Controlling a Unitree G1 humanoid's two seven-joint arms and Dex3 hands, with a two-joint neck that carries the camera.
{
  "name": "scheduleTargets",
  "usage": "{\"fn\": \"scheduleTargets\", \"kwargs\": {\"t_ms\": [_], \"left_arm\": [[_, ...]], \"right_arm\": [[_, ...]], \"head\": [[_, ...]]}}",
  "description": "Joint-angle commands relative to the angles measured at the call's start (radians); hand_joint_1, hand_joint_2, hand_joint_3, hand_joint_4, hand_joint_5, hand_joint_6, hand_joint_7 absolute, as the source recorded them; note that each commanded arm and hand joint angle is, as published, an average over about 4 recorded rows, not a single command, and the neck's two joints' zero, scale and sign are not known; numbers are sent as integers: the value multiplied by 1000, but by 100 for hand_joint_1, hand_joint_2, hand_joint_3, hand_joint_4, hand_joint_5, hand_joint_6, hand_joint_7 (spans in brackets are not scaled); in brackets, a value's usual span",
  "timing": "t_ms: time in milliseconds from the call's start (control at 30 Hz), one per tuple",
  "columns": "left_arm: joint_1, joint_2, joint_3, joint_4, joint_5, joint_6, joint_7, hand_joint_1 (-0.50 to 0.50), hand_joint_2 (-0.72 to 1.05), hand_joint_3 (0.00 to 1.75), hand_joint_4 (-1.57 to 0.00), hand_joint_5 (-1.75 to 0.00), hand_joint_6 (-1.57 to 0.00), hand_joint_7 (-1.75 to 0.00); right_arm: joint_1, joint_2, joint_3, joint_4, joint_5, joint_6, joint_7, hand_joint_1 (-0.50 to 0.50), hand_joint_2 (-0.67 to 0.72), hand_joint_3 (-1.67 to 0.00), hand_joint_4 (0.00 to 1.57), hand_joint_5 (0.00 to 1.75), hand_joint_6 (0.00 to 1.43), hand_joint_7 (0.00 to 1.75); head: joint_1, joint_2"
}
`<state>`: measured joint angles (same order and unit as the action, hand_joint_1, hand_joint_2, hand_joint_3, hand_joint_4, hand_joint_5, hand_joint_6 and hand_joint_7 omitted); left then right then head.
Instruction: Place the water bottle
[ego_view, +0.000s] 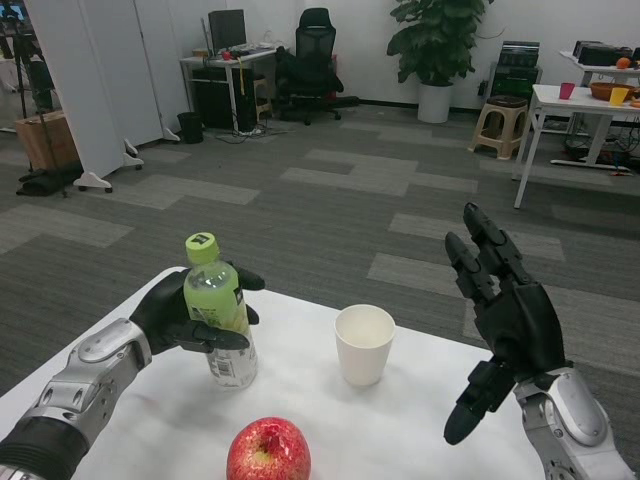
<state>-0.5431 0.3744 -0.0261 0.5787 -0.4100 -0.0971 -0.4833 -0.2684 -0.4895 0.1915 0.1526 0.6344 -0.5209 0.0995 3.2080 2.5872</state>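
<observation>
An office: desk with monitor, swivel chair (black), grey carpet tiles.

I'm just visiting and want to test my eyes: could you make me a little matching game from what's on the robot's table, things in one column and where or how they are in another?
Things:
1. water bottle
2. paper cup
3. apple
4. right hand

States:
A. raised, fingers apart, holding nothing
B. nearest the camera, red
C. upright, gripped by the left hand
D. white, standing free mid-table

Pairs: 1-C, 2-D, 3-B, 4-A
</observation>
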Motion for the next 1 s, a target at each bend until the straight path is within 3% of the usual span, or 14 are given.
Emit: {"fn": "scheduleTargets", "kwargs": {"t_ms": [33, 167, 300, 500, 700, 1000], "left_arm": [[43, 0, -10, 21, 0, 24, -1, -49, 60, 7, -22, -74, -46, -17], [45, 0, -11, 26, -35, 24, -1, -50, 34, 2, -5, -59, -7, -3], [48, 0, -17, 33, -88, 24, -1, -50, 3, 9, 0, -31, 0, 0], [53, 0, -46, 53, -266, -31, 5, -49, -41, 9, 0, -10, 0, 0], [54, 2, -43, 59, -311, -113, 43, -48, -64, 9, 0, -15, 0, 0], [55, 14, 90, -17, -276, -133, 75, -48, -64, 9, 0, -10, 0, 0]], "right_arm": [[-9, 1, 3, 2, 10, -10, 2, -46, 66, 0, 0, 0, 0, 0], [-8, 2, 3, 2, 11, -10, 2, -46, 66, 0, 0, 0, 0, 0], [-8, 2, 4, 2, 11, -10, 2, -46, 66, 0, 0, 0, 0, 0], [-8, 2, 5, 2, 11, -10, 1, -46, 66, 0, 0, 0, 0, 0], [-6, 3, 6, 2, 11, -10, 2, -46, 66, 0, 0, 0, 0, 0], [-2, 2, 6, 1, 13, -10, 2, -46, 66, 0, 0, 0, 0, 0]], "head": [[1, -1], [4, -1], [6, 0], [13, 1], [24, 2], [50, 12]]}}
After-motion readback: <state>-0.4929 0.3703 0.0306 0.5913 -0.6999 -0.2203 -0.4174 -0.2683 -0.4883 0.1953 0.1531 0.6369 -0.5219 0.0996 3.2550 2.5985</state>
